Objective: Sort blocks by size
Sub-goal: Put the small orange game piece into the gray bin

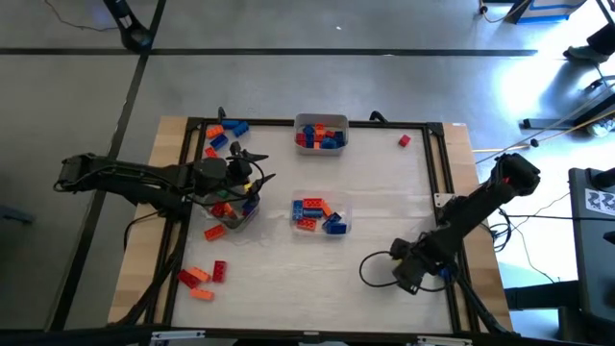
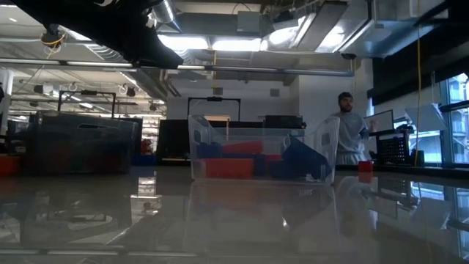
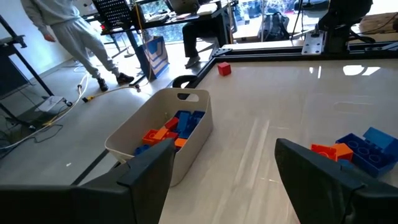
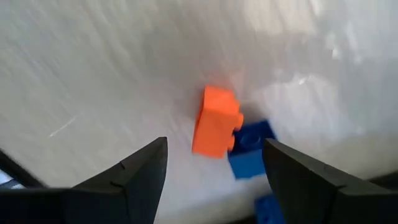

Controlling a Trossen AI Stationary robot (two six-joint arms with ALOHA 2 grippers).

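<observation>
Blocks in red, orange and blue fill three trays: a far one [image 1: 320, 133], a middle one [image 1: 320, 213] and a left one [image 1: 231, 210]. Loose blocks lie at the far left [image 1: 226, 135] and near left [image 1: 202, 276], and a single red block [image 1: 404, 141] sits at the far right. My right gripper [image 4: 214, 143] points down, open, above an orange block [image 4: 216, 121] and a blue block [image 4: 249, 148] that lie touching on the table near its right front corner. My left gripper [image 3: 224, 155] hangs open over the left tray and holds nothing.
The table is framed by black rails [image 1: 437, 173]. Seen from the left wrist, the far tray [image 3: 165, 134] is white with a handle slot. A cable loop [image 1: 375, 269] lies beside my right gripper. A person [image 2: 350, 128] stands beyond the table's far side.
</observation>
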